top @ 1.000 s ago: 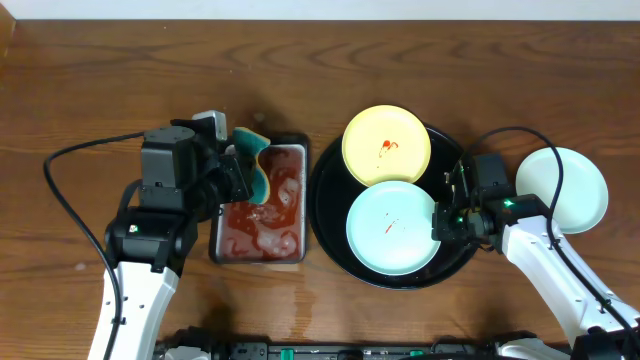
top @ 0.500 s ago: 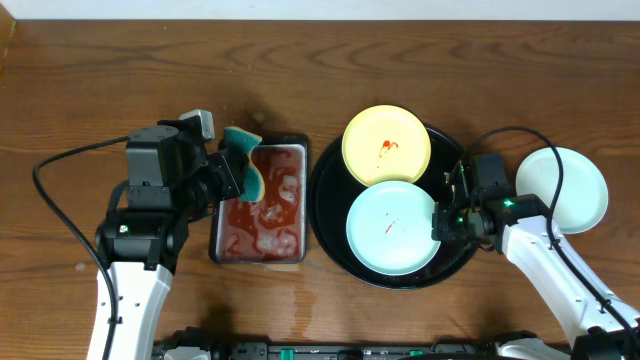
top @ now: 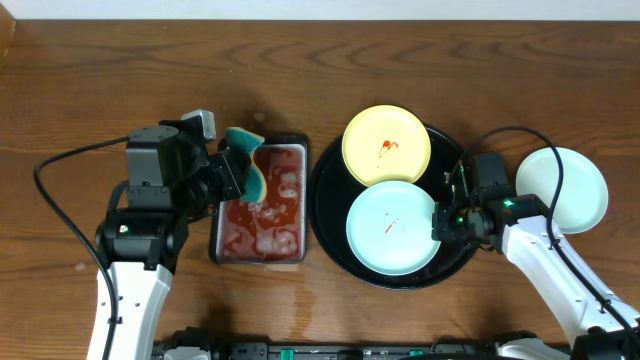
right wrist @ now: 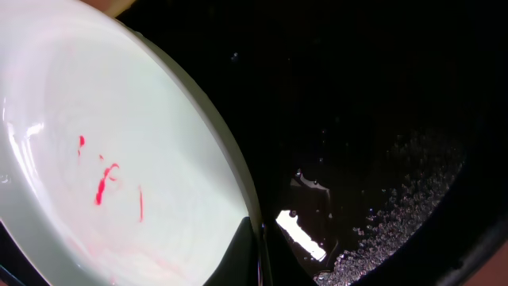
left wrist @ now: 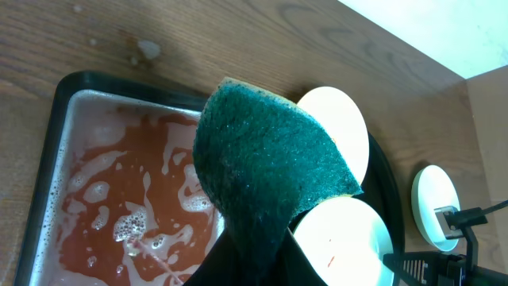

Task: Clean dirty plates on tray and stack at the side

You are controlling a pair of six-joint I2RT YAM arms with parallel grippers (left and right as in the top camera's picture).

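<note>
Left tool [top: 236,174], clamped on the green sponge [left wrist: 270,167], sits well left of the smeared mint plate [top: 390,228]; right tool [top: 441,224], closure unclear, is at its rim.

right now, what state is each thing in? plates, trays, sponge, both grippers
black tray, wet, holding two plates
yellow plate, partly on the black tray, red smear
mint plate, in the black tray, red smears
white plate, on the table, no smear visible
metal tray, holding foamy red liquid
sponge, held above the metal tray
left gripper, shut on sponge
right gripper, shut on mint plate
</note>
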